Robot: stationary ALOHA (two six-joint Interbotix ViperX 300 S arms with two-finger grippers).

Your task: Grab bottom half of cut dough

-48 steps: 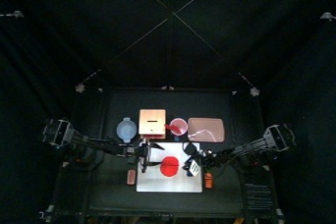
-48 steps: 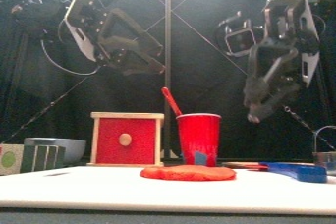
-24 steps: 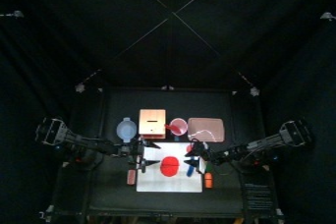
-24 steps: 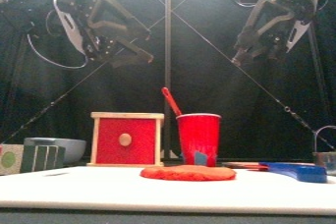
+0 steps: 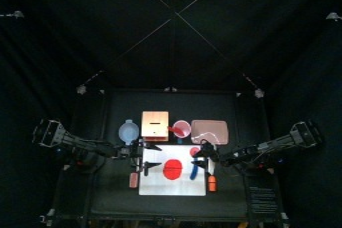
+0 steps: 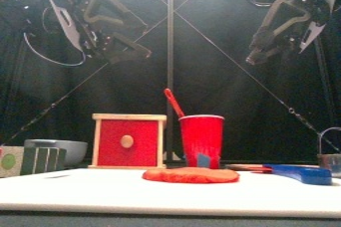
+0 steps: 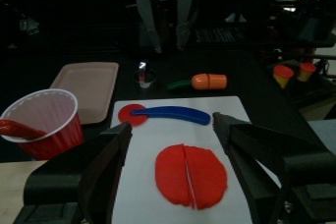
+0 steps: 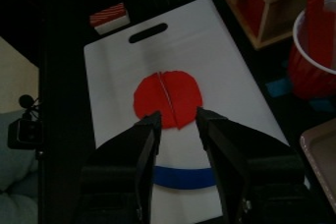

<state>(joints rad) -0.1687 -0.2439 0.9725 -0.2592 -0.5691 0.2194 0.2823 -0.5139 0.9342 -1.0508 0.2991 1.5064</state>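
A flat red dough disc, cut straight through the middle, lies on the white cutting board point(image 7: 138, 184). The bottom half of cut dough point(image 7: 211, 177) point(image 8: 149, 102) point(image 5: 173, 173) is the piece toward the table's front; from the front view it shows as a low red mound point(image 6: 190, 177). My left gripper point(image 7: 172, 128) point(image 6: 127, 42) hangs high above the board's left side, open and empty. High on the right, my right gripper point(image 8: 180, 120) point(image 6: 270, 44) is open too, looking down on the disc. Neither gripper touches the dough.
Behind the board stand a red cup point(image 6: 201, 139) with a red utensil in it and a wooden box point(image 6: 130, 140) with a red front. A blue-handled pizza cutter lies on the board's right end. A pinkish tray point(image 7: 83, 78) sits at the back right.
Both arms have lifted: the right gripper rose well above the table and the left one rose and drew back left. The dough has not moved.
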